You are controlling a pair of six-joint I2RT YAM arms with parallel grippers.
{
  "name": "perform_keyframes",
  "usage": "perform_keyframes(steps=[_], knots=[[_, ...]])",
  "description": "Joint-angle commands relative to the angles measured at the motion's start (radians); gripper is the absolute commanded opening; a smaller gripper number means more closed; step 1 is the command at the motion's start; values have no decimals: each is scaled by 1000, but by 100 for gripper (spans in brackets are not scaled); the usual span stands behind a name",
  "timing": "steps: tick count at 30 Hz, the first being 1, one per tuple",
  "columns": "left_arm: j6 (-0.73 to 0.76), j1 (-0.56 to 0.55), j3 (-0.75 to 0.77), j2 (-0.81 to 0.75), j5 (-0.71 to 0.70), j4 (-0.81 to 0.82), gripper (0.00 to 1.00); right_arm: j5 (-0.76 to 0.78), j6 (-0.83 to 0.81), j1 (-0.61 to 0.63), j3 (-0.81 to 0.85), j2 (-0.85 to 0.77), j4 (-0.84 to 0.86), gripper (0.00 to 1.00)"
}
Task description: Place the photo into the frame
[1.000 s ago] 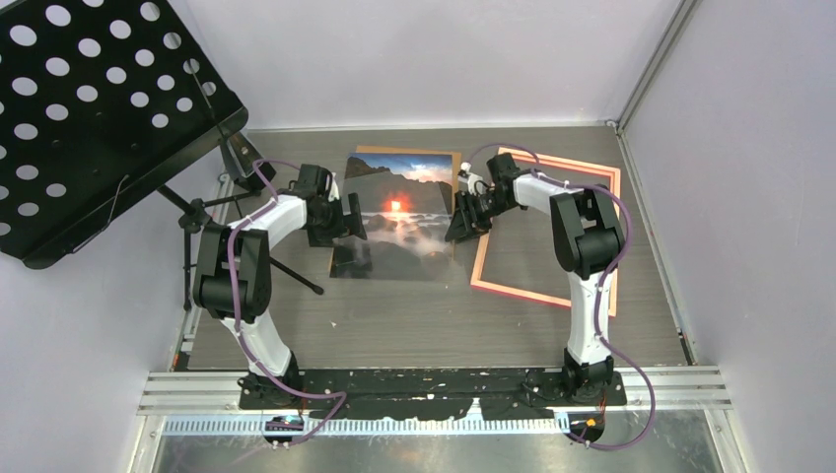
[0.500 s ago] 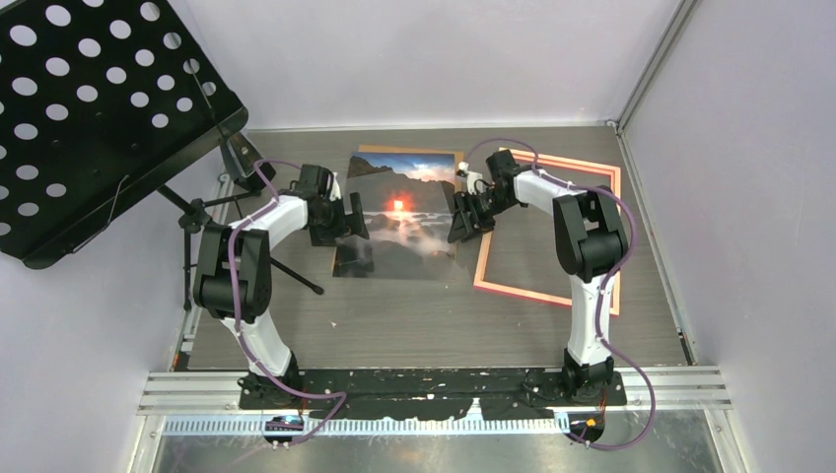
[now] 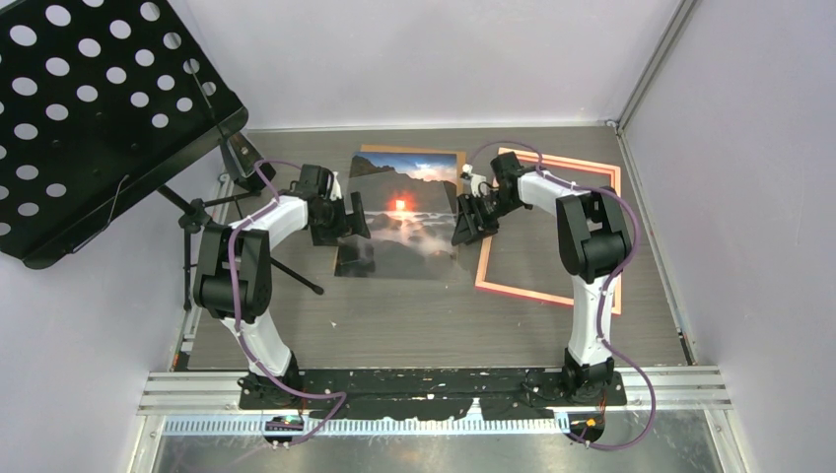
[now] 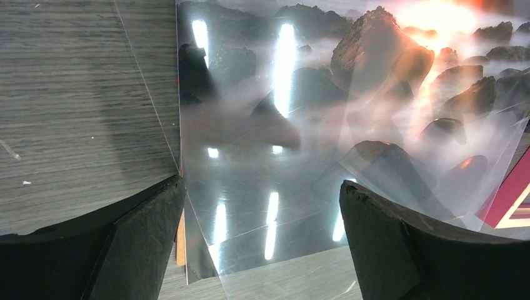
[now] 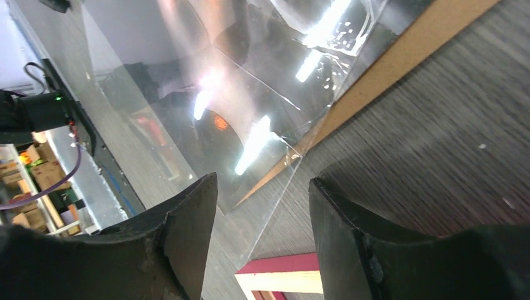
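Photo lies face up in the middle of the worktop, between the two hands and a little askew. A strip of brown board shows under its far edge. The frame lies flat just to the right of it, partly under the right arm, and the black music stand stands at the far left.

From above, the left hand is at the left edge of the print and the right hand at its right edge. This view does not show how the fingers stand.

The wrist cameras show it. The left hand has its fingers spread wide, low over the print's edge, and they clamp nothing. The glossy rocks and mist fill the space between them, and a pink corner of the frame shows at the far right. A thin clear film seems to reach past the print onto the wood, which the top view does not show.

The right hand is also spread, with nothing pinched. A corner of the clear film lies between its fingers. Beyond them are the board strip and, below, a frame corner.
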Motion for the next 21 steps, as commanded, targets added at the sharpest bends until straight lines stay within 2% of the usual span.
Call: perform_keyframes(steps=[1,10,21], knots=[[-24,-16,-55,48,44,-31,99,-45,-5,3,-26,62,-19,62],[-39,-16,-66,48,61,-13,99,-175,-16,4,-30,93,-35,61],[-51,-16,-79,47,78,2,99,-303,48,-26,-48,15,10,53]])
